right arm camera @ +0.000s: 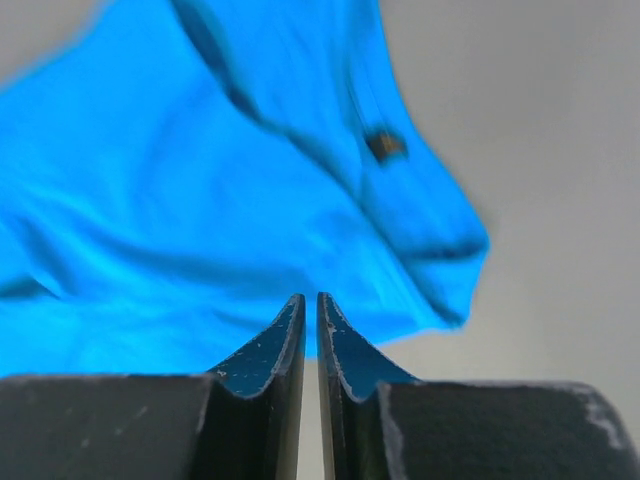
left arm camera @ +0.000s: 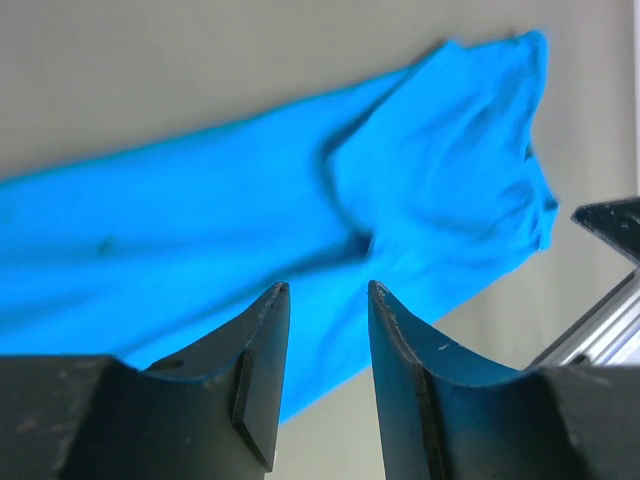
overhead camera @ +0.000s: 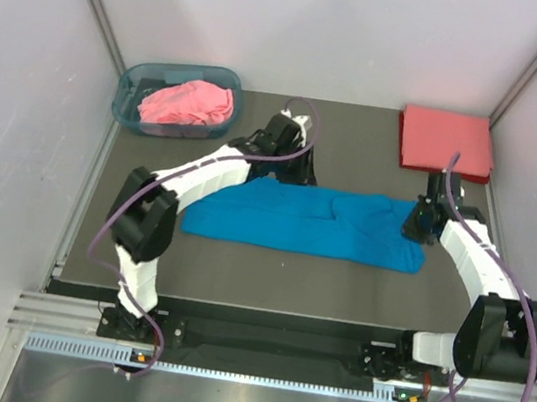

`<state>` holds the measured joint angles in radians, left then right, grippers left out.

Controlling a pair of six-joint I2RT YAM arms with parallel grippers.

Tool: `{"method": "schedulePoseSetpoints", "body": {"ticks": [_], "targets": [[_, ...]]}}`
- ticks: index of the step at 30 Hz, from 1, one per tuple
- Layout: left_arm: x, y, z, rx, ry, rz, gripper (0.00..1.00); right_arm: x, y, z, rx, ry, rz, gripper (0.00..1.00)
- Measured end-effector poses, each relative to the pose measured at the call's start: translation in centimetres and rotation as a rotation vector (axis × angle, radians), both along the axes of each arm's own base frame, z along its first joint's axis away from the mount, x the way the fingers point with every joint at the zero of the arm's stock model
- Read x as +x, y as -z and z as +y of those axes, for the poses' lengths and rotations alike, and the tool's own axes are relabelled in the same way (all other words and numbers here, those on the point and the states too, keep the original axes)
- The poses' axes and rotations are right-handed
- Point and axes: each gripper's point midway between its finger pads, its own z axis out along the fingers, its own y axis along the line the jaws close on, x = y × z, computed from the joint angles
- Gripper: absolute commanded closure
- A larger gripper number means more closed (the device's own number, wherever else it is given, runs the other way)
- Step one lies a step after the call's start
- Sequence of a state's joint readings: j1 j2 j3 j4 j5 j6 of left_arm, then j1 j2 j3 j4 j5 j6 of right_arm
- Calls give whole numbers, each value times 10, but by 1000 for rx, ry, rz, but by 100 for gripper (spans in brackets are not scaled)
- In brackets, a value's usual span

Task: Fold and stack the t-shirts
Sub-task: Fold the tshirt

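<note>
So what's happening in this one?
Two arms are mid-fold on the blue t-shirt, laid long across the table. Jaws on the left arm stand open near it, on the right arm nearly shut; neither grips cloth. The red t-shirt lies folded far right; the pink t-shirt sits in the basket.

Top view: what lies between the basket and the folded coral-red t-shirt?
Only the end of the left arm with its purple cable; the rest is bare dark table, as the top view shows.

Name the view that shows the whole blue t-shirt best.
Top external: the blue t-shirt lies there in full, stretched out as one long strip. The left wrist view shows only part of it and the right wrist view only a blurred end.
</note>
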<state>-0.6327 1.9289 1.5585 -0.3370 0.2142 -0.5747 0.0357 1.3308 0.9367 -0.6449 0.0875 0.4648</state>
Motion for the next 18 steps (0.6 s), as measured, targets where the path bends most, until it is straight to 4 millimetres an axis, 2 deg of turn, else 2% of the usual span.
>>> {"method": "schedulePoseSetpoints", "body": {"ticks": [2,5,9,16,17,18], "targets": [[-19,-2,20,23,-7,6,58,-16,11,0,8,15,43,95],[-42,8,44,50,-16,42,58,-37,30,-1,11,36,118,98],[-66,43,74,102,-42,135,58,-59,49,-7,-13,75,190,100],[-89,112,149,209,-201,307,58,-63,69,-39,-109,184,217,100],[-93,120,159,216,-233,332,58,-63,73,-43,-119,197,225,100],[-92,119,164,191,-252,336,58,-62,78,-46,-130,204,237,100]]}}
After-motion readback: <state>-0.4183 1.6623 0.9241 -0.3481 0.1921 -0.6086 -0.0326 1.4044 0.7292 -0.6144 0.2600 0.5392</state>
